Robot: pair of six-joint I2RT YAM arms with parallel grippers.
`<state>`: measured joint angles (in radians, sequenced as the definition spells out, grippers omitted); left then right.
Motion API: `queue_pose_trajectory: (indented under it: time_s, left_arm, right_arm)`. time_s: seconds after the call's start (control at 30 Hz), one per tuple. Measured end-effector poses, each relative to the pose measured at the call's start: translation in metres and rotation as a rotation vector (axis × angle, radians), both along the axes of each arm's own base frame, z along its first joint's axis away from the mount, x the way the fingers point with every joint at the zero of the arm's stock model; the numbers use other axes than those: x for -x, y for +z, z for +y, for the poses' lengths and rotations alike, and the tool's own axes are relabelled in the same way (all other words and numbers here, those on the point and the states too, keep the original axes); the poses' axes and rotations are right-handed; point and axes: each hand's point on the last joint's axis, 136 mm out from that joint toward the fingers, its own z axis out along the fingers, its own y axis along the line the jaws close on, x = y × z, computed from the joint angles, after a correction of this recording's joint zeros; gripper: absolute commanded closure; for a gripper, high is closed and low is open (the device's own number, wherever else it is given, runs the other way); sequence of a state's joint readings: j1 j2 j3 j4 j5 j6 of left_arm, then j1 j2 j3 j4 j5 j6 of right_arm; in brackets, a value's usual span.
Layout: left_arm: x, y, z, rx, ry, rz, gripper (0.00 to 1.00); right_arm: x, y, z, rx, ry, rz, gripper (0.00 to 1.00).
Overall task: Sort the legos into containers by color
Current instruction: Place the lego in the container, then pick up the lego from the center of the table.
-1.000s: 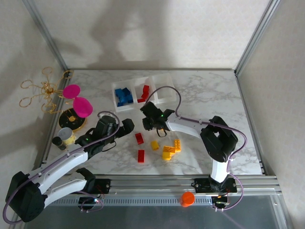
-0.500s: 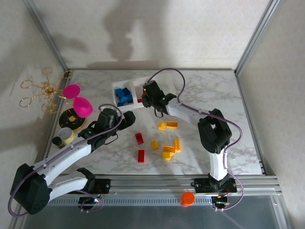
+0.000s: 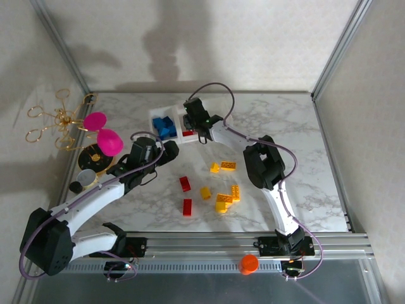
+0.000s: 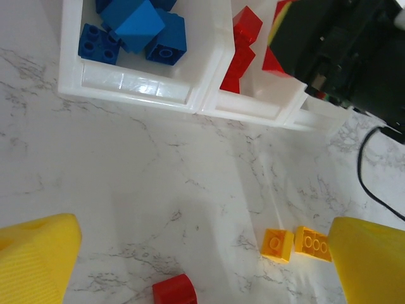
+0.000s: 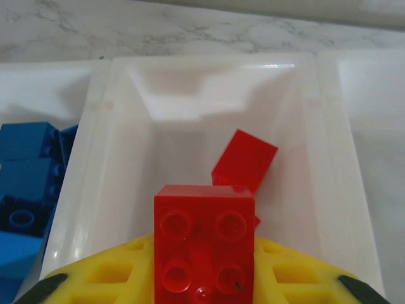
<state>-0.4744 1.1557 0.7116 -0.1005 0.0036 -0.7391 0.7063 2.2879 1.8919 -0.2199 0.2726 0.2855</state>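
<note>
The marble table carries everything. Both arms reach from the near edge toward the far middle.

The white tray of 3 joined compartments sits at the far middle of the table. Seen from the left wrist, its near rim runs across the top of the view. Seen from the right wrist, the middle compartment's far wall lies straight ahead.

The right gripper hangs over the tray's middle compartment. Its yellow fingers are clamped on a red 2-by-2 lego, studs up, held above that compartment.

The left gripper is just near and left of the tray, over bare marble. Its jaws stand wide apart and hold nothing, and its yellow fingers sit at the outer edges of its wrist view.

The blue legos are piled in the tray's left compartment. The red legos lie in the middle compartment, 1 of them tilted against the wall just beyond the held brick.

Near the tray, 2 red bricks lie loose on the table, 1 nearer than the other. To their right is a scatter of yellow bricks. A further yellow pair lies side by side closer to the tray.
</note>
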Motion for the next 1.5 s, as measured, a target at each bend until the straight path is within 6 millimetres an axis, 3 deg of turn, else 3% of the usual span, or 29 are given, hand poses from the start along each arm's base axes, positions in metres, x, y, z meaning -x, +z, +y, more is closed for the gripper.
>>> queue_pose_trajectory:
  time_s: [0.2,0.37,0.5,0.63,0.87,0.97,1.17,1.37,1.5]
  left_arm:
    - [-0.002,0.002,0.001,0.001,0.003,-0.007,0.0]
    - [-0.002,0.002,0.001,0.002,0.003,-0.008,0.0]
    - [-0.002,0.002,0.001,0.003,0.003,-0.009,0.0]
    - [-0.001,0.005,0.001,0.006,0.002,-0.014,0.0]
    - [0.006,0.025,0.001,0.036,-0.01,-0.062,0.0]
    - [0.013,0.027,0.0,0.04,-0.022,-0.067,0.0]
    - [0.036,0.015,0.003,0.036,-0.04,-0.033,0.0]
    - [0.052,0.006,0.009,0.031,-0.043,0.008,0.0]
    - [0.062,-0.002,0.013,0.028,-0.04,0.037,0.0]
  right_arm:
    - [-0.016,-0.004,0.012,0.013,0.02,-0.026,0.54]
    - [-0.019,-0.001,0.014,0.019,0.029,-0.038,0.5]
    - [-0.016,-0.002,0.013,0.026,0.036,-0.03,0.49]
    - [0.001,0.006,0.001,0.034,0.044,-0.008,0.47]
    - [0.047,0.045,-0.02,-0.023,0.071,0.013,0.42]
    - [0.072,0.048,-0.028,-0.049,0.082,0.051,0.4]
    - [0.127,0.02,-0.03,-0.038,0.111,0.163,0.36]
    - [0.185,-0.013,-0.014,0.006,0.162,0.272,0.34]
    - [0.218,-0.023,0.0,0.023,0.195,0.315,0.32]
